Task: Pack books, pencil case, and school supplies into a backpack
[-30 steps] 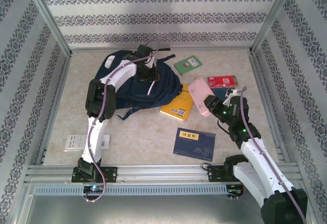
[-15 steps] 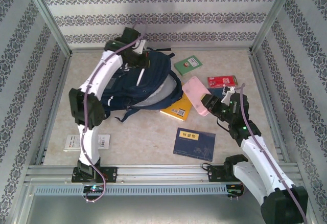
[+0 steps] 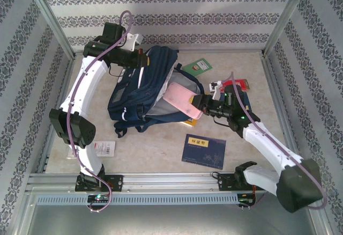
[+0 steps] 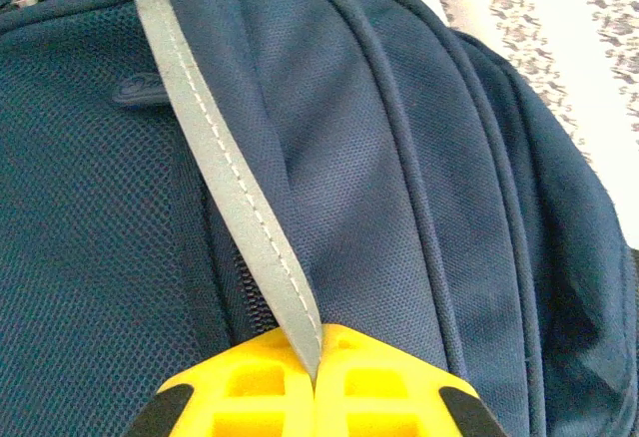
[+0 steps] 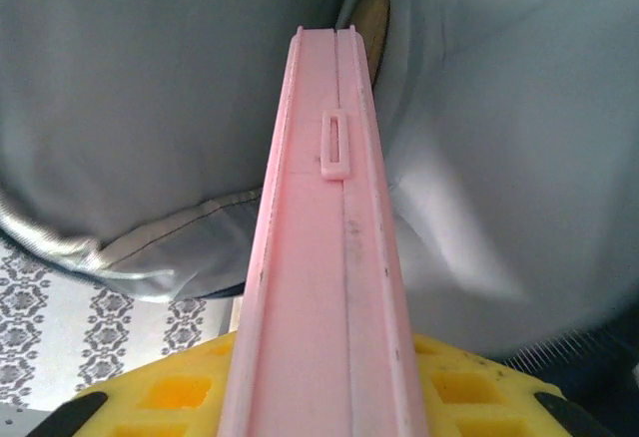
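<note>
The backpack [image 3: 134,98] is held up by its top at the back-left of the table [image 3: 155,149], with its mouth gaping to the right. Its grey strip [image 4: 235,188] is pinched between the pressed-together jaws of the left gripper [image 4: 318,362]. The pink pencil case [image 3: 182,100] is clamped at its near end in the right gripper [image 3: 203,103], and its far end is pushed into the grey-lined opening. The orange-yellow book [image 3: 188,122] is mostly hidden beneath the backpack and case. The red booklet [image 3: 241,84] is partly covered by the right arm.

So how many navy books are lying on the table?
2: one navy book lies at the near edge, right of centre. Another is partly hidden under the right arm.
</note>
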Available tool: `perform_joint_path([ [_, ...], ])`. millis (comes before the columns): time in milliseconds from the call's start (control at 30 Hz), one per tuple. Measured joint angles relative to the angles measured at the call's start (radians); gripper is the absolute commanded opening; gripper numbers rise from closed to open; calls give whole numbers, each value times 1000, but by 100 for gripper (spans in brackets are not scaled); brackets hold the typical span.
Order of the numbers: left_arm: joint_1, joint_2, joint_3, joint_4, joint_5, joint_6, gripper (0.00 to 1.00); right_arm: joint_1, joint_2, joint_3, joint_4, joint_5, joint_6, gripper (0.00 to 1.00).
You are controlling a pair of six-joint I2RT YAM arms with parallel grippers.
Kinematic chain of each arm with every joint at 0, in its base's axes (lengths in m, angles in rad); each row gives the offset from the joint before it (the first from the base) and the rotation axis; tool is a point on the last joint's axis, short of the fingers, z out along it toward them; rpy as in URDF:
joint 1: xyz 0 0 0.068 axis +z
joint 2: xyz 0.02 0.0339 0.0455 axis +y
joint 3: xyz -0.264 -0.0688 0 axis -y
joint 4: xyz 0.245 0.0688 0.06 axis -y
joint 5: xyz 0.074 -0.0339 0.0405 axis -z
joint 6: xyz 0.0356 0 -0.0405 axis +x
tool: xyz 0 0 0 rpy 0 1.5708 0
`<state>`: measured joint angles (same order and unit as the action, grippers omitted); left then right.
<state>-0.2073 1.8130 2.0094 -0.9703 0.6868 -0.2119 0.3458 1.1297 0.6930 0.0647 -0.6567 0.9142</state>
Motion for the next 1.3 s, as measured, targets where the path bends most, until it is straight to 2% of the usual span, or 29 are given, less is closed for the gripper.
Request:
perform_joint_path([
  [200, 0, 0, -37, 24, 97, 2, 0, 67, 185, 142, -3, -22, 23, 34],
  [567, 6, -7, -53, 47, 155, 3, 0, 172, 583, 447, -11, -16, 72, 36],
  [800, 14, -8, -55, 78, 177, 1, 0, 234, 712, 572, -105, 51, 77, 38],
  [900, 15, -7, -58, 89, 182, -4, 0, 246, 785, 642, -106, 55, 89, 47],
  [1033, 20, -7, -61, 96, 184, -8, 0, 259, 888, 714, -79, 65, 122, 74],
  [1100, 24, -7, -61, 97, 183, -9, 0, 264, 917, 725, -68, 73, 129, 83],
  [1167, 27, -7, -61, 97, 183, -10, 0, 264, 921, 722, -63, 86, 125, 88],
  [1300, 33, -4, -61, 97, 184, -13, 0, 243, 858, 666, -47, 106, 79, 92],
])
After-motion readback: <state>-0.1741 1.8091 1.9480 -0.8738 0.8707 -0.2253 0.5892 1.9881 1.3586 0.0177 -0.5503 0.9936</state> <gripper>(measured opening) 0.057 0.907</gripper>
